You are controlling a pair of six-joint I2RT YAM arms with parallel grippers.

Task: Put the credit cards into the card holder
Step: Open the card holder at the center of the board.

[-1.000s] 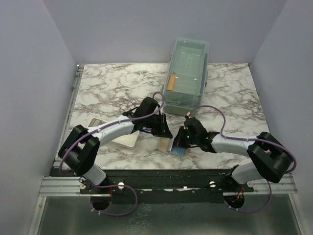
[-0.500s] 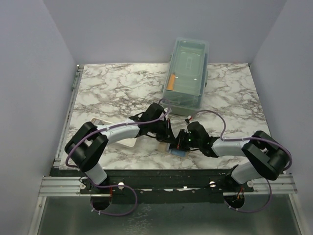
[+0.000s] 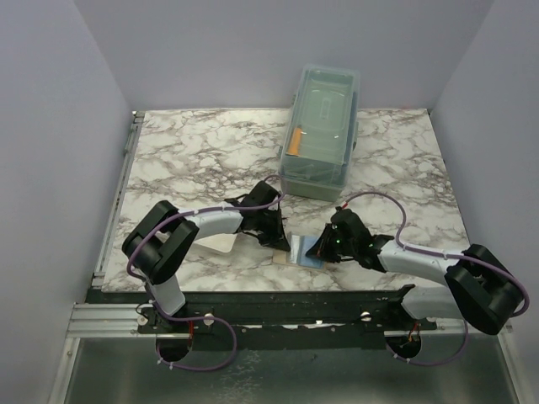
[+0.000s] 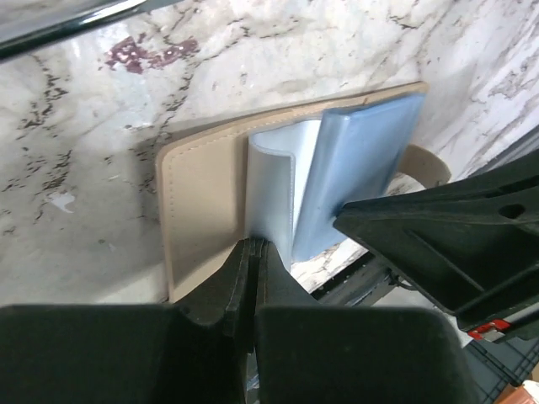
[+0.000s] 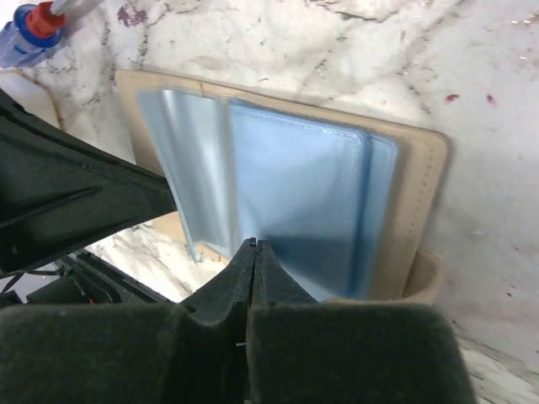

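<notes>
The card holder, tan outside with light blue leaves, lies open near the table's front edge between both grippers. My left gripper is shut, its tips pinching the lower edge of a pale clear leaf of the card holder. My right gripper is shut too, its tips on the edge of a blue leaf of the card holder and holding it raised. The credit cards are out of view.
A large translucent lidded box with an orange object inside stands at the back. A white tray lies under the left arm. A red-and-blue screwdriver handle shows beside the card holder.
Both grippers have closed on leaves of the card holder. The right gripper has drawn to the right and the leaves now stand spread apart.
</notes>
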